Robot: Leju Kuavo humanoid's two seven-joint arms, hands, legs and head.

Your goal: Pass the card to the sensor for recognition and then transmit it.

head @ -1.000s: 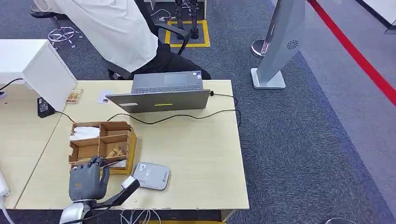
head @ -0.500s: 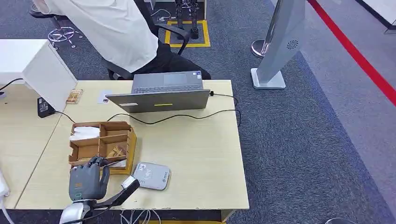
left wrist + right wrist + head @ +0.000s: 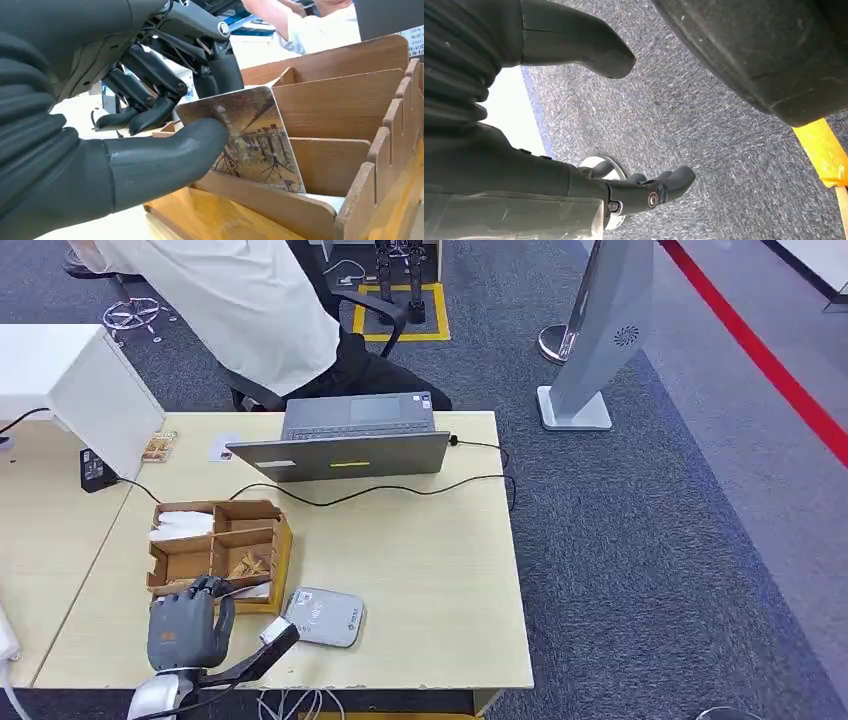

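The left hand [image 3: 150, 125] pinches the card [image 3: 245, 140] between thumb and fingers, the card standing in the box [image 3: 215, 550] slot nearest the sensor [image 3: 322, 616]. Lift it straight up clear of the dividers, keeping the pinch firm, then carry it over the sensor just beside the box. The right hand [image 3: 574, 150] hangs with fingers apart, holding nothing.

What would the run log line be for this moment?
stage: card pickup | left robot hand: pinching card at wooden organizer | right robot hand: hanging open over carpet | sensor: not yet reached

No visible change since earlier.
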